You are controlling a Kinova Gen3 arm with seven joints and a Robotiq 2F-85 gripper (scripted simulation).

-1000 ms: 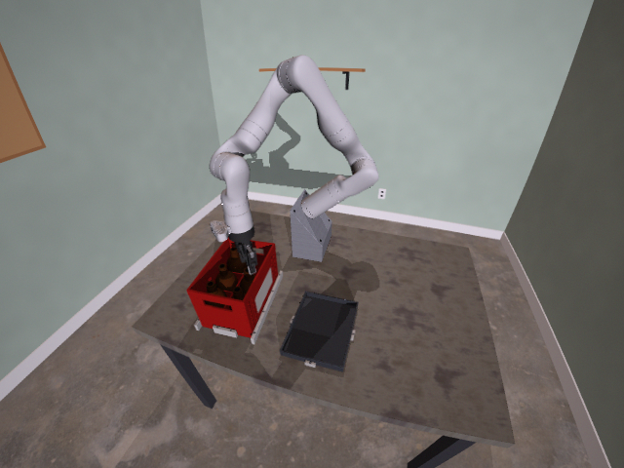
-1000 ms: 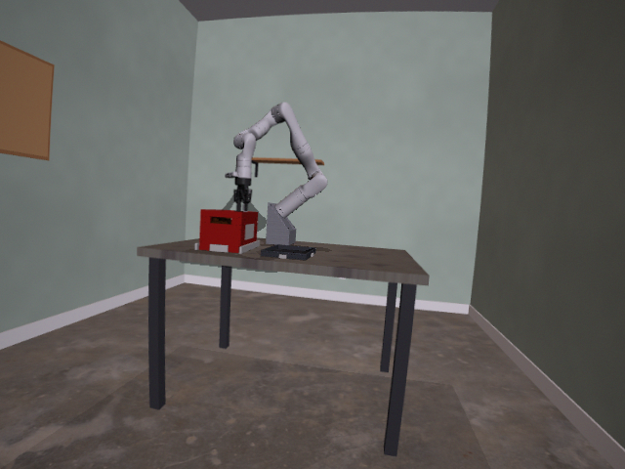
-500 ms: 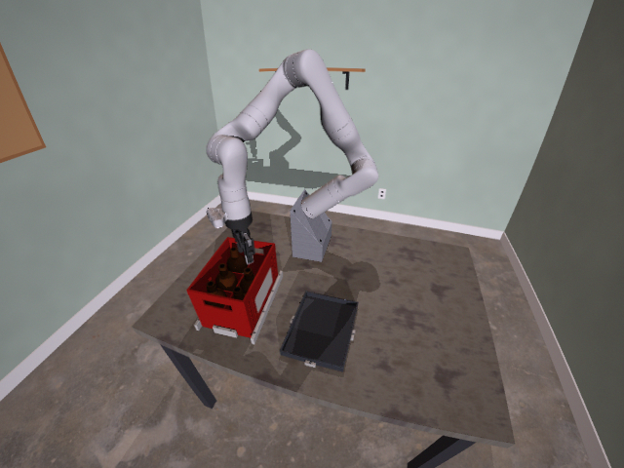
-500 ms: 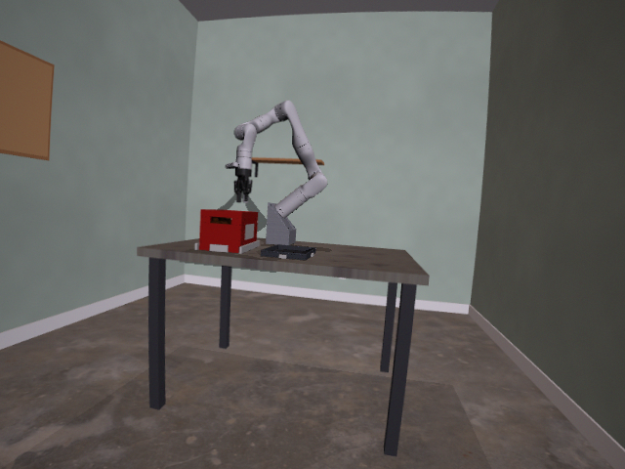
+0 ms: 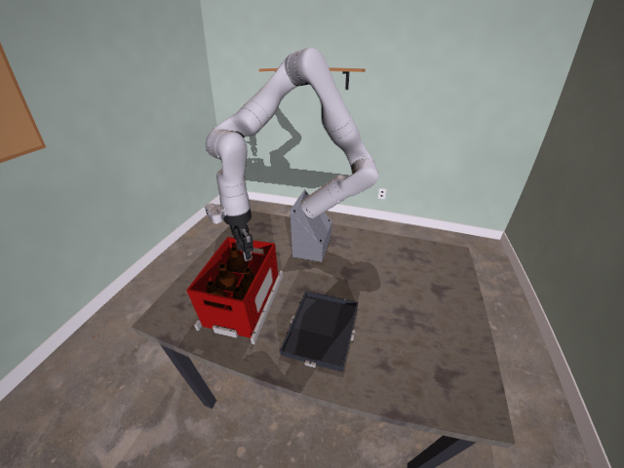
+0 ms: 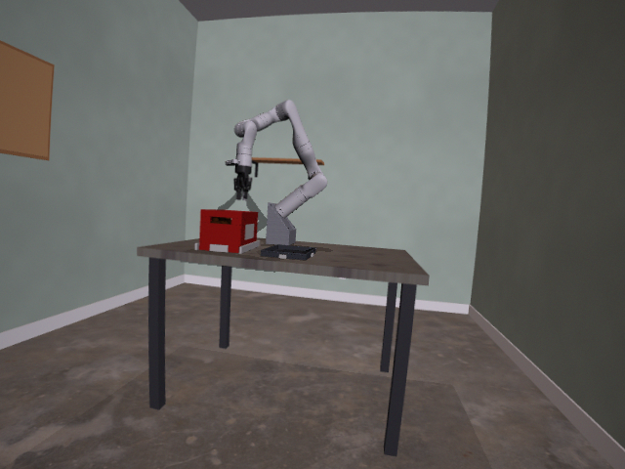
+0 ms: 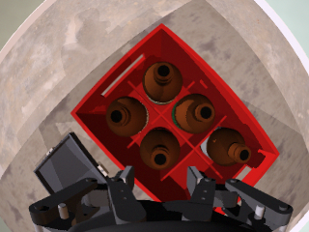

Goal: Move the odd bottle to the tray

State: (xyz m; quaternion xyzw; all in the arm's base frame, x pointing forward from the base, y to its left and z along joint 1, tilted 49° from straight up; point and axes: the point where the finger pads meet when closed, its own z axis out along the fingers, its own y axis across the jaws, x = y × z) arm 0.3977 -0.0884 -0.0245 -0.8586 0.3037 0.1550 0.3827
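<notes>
While the grey-brown mottled table (image 5: 428,322) carries both loose containers, the pale grey jointed arm (image 5: 328,110) bends up and over from its grey pedestal and points straight down at the red plastic crate (image 5: 221,307). The crate stands near the table's left edge. Just beside it, on the side towards the middle of the table, lies the shallow dark rectangular tray (image 5: 294,325), and nothing stands in it. The crate is divided into cells by red partitions. The wrist view shows five brown glass bottles (image 7: 161,80) in it, each in its own cell, all upright as far as this steep angle lets one judge. So the odd-necked bottle is in the crate with the other four. Which one it is cannot be told, because the necks look alike at this size. The black two-finger gripper (image 7: 160,184) hangs above the crate's rim, as the exterior view shows. Its fingers are partly spread with nothing between them, and they are roughly in line with the bottle in the nearest middle cell (image 7: 160,153). The step in hand looks like a rise away from the bottles, out of the crate, and no lift of a bottle has begun. The next move likely calls for a straight descent that centres the fingers on one neck just below the opening. It must stay clear of the neighbouring necks and the partitions. The pinch should be firm enough to draw the bottle vertically out without dragging the loose crate.
</notes>
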